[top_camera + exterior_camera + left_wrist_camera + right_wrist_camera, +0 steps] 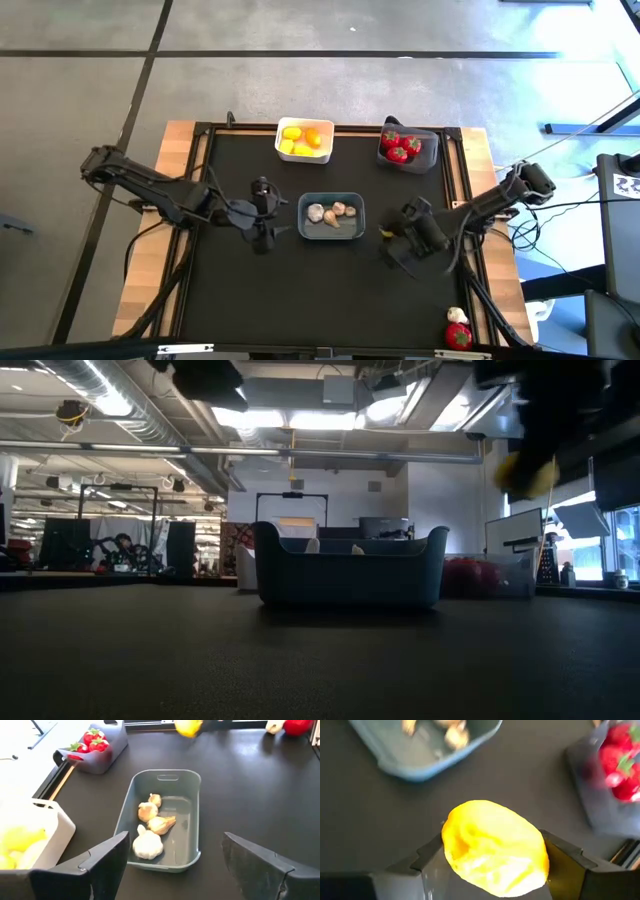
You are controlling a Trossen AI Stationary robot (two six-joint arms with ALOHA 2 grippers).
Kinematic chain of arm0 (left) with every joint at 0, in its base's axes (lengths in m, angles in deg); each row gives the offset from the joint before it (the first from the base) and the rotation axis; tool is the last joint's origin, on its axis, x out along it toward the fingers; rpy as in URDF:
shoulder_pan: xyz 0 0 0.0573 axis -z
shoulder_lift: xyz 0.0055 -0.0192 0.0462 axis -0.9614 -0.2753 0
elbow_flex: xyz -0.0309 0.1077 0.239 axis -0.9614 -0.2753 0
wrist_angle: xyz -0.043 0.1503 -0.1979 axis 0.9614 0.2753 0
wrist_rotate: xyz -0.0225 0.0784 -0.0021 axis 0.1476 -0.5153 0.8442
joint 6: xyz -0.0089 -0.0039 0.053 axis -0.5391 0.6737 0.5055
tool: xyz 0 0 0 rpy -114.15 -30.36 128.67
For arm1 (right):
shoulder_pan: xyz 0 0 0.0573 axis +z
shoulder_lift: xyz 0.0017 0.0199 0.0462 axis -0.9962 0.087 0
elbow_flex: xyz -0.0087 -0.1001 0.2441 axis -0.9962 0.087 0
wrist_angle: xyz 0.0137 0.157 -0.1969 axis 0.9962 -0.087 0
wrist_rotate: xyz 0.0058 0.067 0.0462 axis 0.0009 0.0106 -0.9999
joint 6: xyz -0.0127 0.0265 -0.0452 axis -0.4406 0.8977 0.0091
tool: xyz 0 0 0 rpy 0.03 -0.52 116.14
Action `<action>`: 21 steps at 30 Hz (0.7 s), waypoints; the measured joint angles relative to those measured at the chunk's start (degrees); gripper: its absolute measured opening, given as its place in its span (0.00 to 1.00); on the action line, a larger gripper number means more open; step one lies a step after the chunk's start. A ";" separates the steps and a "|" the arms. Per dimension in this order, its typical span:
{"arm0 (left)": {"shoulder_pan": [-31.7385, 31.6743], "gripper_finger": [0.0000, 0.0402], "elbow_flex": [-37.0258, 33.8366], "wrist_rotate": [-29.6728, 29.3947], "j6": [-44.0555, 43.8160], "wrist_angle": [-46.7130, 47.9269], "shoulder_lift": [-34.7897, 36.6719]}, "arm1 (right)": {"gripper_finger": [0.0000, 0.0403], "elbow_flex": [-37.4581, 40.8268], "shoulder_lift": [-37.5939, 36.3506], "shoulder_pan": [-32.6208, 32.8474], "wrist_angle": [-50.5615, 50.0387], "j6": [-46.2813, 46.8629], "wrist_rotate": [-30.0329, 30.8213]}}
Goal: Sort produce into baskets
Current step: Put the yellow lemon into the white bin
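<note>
I see the table top [230, 290] as a black matt mat with a fine grain, framed by pale bare wood [178, 140] at the high view's left and right edges. The blue-grey basket [192, 815] in the centre looks like smooth moulded plastic with a dull sheen; the white basket [282, 131] at upper centre and the dark grey basket [107, 757] seem the same plastic. The garlic bulbs [148, 845] look matt, slightly papery. The red pieces [92, 739] are glossy. The yellow piece [495, 847] between my right gripper [495, 865] fingers looks soft, dimpled, faintly shiny. My left gripper [175, 865] fingers [100, 865] are dark matt plastic.
</note>
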 joint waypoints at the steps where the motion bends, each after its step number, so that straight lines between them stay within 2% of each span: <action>1: 0.02 0.77 0.00 -0.03 -0.34 0.40 0.53 | 0.62 0.00 0.00 -1.41 0.99 -1.46 1.11; 5: 0.02 0.77 0.00 -0.06 -1.73 2.18 1.16 | 0.62 0.00 0.00 -7.40 6.15 -8.57 4.72; 11: -0.09 0.77 0.00 -0.07 -2.20 3.15 0.77 | 0.62 0.00 0.00 -17.37 20.61 -24.77 5.16; 16: -0.09 0.77 0.00 -0.06 -1.92 3.08 0.77 | 0.62 0.00 0.35 -25.27 35.37 -36.03 1.94; 21: -0.09 0.77 0.00 -0.06 -1.98 3.07 0.77 | 0.63 0.00 3.09 -32.95 47.66 -41.95 -5.32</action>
